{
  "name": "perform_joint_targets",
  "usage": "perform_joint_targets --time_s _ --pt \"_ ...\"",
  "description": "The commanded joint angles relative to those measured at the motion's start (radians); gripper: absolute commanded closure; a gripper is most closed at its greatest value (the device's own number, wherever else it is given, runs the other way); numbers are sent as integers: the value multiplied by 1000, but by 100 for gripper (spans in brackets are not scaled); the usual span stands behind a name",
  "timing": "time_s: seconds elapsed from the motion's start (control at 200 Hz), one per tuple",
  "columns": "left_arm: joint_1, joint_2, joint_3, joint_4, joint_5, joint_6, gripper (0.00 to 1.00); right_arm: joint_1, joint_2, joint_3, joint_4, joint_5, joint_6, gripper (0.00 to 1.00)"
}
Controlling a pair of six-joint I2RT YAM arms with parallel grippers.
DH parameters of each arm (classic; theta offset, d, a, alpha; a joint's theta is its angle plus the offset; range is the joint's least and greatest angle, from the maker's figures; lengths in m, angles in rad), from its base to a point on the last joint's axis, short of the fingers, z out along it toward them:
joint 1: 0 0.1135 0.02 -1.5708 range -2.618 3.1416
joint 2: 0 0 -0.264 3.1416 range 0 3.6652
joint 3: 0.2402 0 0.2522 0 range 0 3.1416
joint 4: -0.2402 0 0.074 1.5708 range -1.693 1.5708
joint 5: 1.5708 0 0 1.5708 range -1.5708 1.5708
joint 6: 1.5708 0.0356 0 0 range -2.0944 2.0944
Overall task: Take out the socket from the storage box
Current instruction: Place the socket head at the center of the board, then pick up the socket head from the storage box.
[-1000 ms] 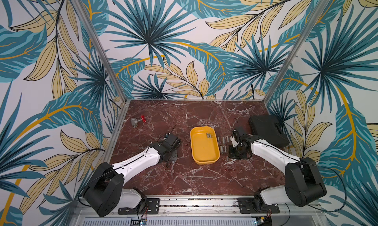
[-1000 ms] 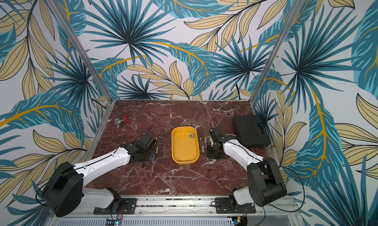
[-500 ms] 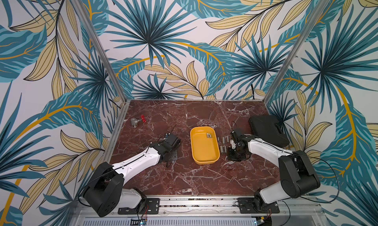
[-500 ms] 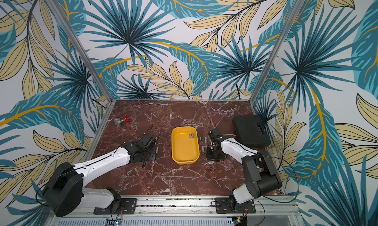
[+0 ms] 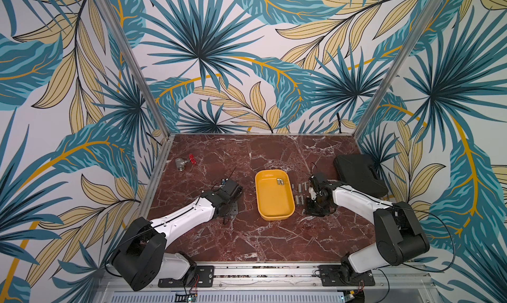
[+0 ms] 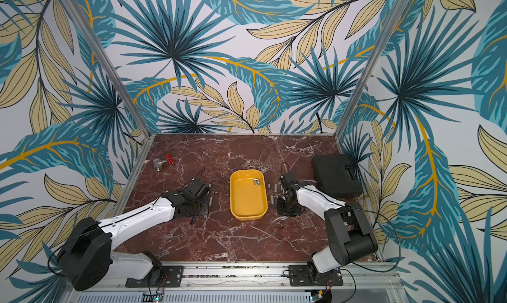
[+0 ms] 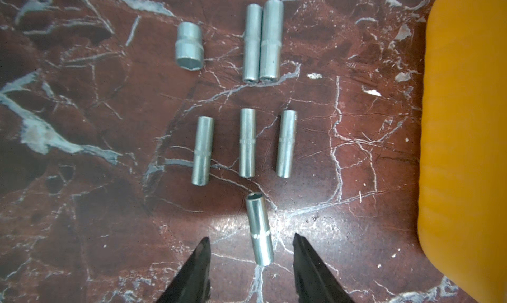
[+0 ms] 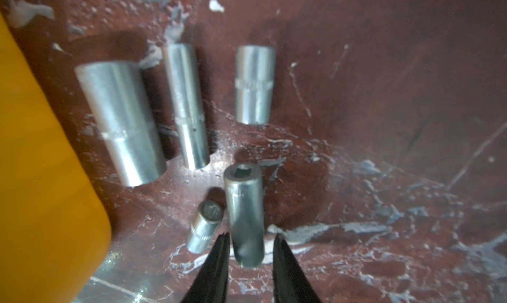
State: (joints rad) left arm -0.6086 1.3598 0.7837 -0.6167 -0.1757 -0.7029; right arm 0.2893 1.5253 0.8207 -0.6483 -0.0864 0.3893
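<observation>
The yellow storage box [image 5: 274,208] sits in the middle of the table [image 5: 247,233]. Two sockets [image 5: 280,181] lie in its 1 o'clock corner, so the job is not finished.

At the box's 3 o'clock the right pincer [image 8: 250,242] is down at the table with a long socket [image 8: 244,202] between its fingers. The fingers stand narrowly apart with a sliver of gap on each side, so the socket looks laid down rather than gripped. The step in hand appears to be the release. To do it well, the pincer should widen a little more and rise straight up. A stubby socket [image 8: 206,227] lies just beside the long one, and any sideways drag could set either rolling.

At the box's 9 o'clock the left pincer [image 7: 251,238] hovers low with its fingers wide. A slim socket [image 7: 259,230] lies loose and untouched between the tips.

The next reach is probably to the 1 o'clock corner. The pair there lie close together near the wall, so a finger must slip in beside one socket and take only that one.
</observation>
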Motion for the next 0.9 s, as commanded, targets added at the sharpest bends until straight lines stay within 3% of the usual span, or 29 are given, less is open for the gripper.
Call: perform_joint_targets --time_s 0.0,0.22,0.436,0.891 --pt "5 -13 20 15 -1 17 48 -2 -10 9 -25 9 5 69" --pt "4 11 91 -9 23 65 48 -2 -93 56 -74 29 5 67" --pt "-13 72 259 -29 37 136 50 -4 -153 142 -93 52 5 66" --pt "-140 506 795 -109 51 237 51 -24 -145 199 19 -28 62 66"
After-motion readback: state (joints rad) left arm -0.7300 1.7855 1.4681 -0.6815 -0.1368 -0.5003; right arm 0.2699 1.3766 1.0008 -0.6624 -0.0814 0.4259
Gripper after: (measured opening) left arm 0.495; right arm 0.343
